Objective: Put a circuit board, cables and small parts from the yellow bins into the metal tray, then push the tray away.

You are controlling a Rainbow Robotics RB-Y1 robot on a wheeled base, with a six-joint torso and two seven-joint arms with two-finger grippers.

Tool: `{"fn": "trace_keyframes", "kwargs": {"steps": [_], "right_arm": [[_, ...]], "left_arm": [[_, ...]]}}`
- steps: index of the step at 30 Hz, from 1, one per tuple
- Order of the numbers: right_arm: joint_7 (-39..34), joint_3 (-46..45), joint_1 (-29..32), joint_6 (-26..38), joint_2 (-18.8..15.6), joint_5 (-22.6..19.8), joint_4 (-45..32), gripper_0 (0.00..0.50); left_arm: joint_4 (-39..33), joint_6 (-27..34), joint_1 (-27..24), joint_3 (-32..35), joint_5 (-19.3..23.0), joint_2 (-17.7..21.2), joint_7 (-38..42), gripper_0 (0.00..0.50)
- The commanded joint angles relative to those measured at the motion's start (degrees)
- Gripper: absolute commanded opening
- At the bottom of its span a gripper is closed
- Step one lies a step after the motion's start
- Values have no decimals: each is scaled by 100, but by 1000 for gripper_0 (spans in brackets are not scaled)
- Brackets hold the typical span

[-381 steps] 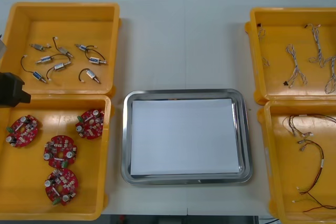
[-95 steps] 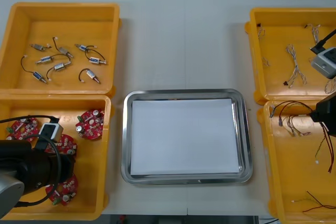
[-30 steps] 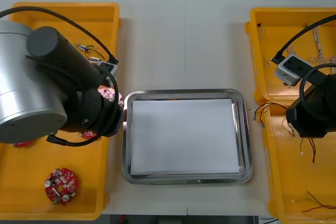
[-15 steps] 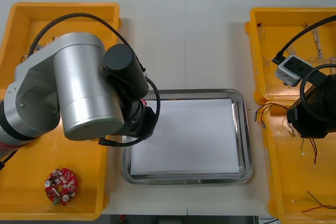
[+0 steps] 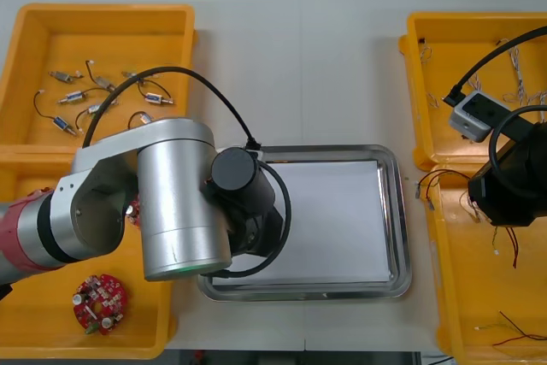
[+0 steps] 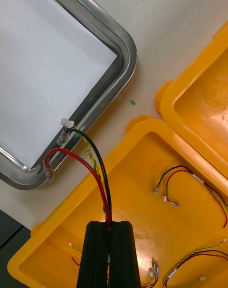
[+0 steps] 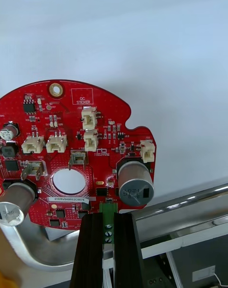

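My left gripper [image 7: 108,220] is shut on the green connector at the edge of a round red circuit board [image 7: 71,150]. It holds the board just above the white inside of the metal tray [image 7: 199,197], near the tray's rim. In the front view the silver left arm [image 5: 175,198] covers the tray's left part. My right gripper [image 6: 109,227] is shut on a red and yellow cable [image 6: 78,155] with a black strand. The cable's plug ends hang over the tray's rim [image 6: 121,74], while the fingers stand above the near right yellow bin [image 6: 156,221].
Small metal parts [image 5: 85,100] lie in the far left bin. Three more circuit boards rest in the near left bin. Twisted cables [image 5: 515,61] lie in the far right bin, and loose red and yellow cables [image 5: 513,326] in the near right bin.
My left arm has swung right from the near left bin to over the tray's left part, carrying the circuit board. The right arm has moved and taken hold of its cable.
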Motion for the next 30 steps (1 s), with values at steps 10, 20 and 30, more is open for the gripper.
{"fn": "trace_keyframes", "kwargs": {"steps": [10, 20, 30], "right_arm": [[101, 48, -134, 31, -176, 60, -71, 0], [110, 48, -142, 22, -176, 104, -71, 0], [110, 48, -142, 22, -176, 104, -71, 0]], "left_arm": [[56, -306, -36, -599, -227, -186, 780, 0], [56, -324, 78, -862, -421, -221, 833, 0], [56, -359, 210, -1108, -649, -195, 877, 0]]}}
